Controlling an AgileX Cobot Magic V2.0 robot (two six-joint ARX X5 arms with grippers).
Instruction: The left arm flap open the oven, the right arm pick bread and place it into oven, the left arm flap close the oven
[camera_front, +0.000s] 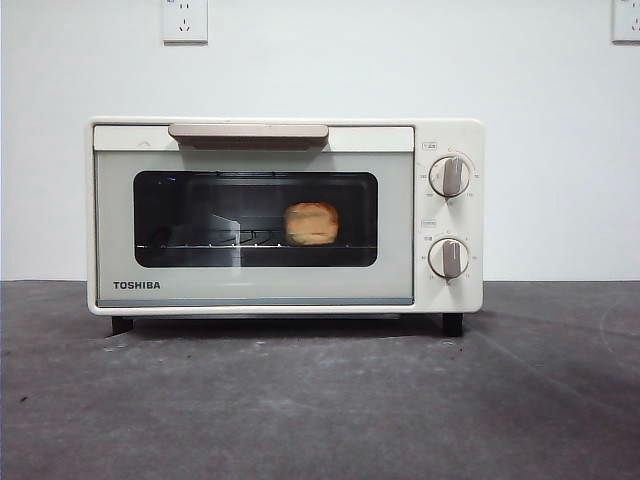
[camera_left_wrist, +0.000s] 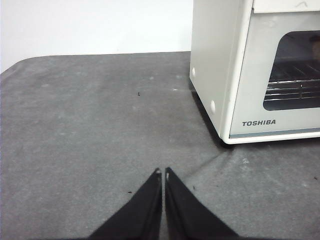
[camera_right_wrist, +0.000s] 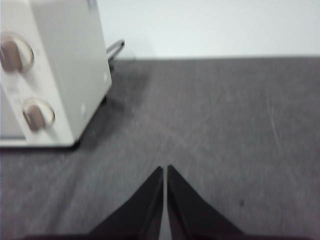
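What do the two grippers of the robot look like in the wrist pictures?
Both look alike. The left gripper and the right gripper each have two matte black, wedge-shaped jaws that taper to narrow points. The left tips show small pale spots. No cables or markings are visible.

Oven shut, bread inside

We see the cream-white TOSHIBA oven (camera_front: 285, 215) standing upright on its short black feet, its dark glass door closed under the beige bar handle and its two round knobs stacked at 3 o'clock of the door. Through the glass we see the golden-orange bread (camera_front: 311, 223) resting on the wire rack, a little toward 3 o'clock of the window's middle.
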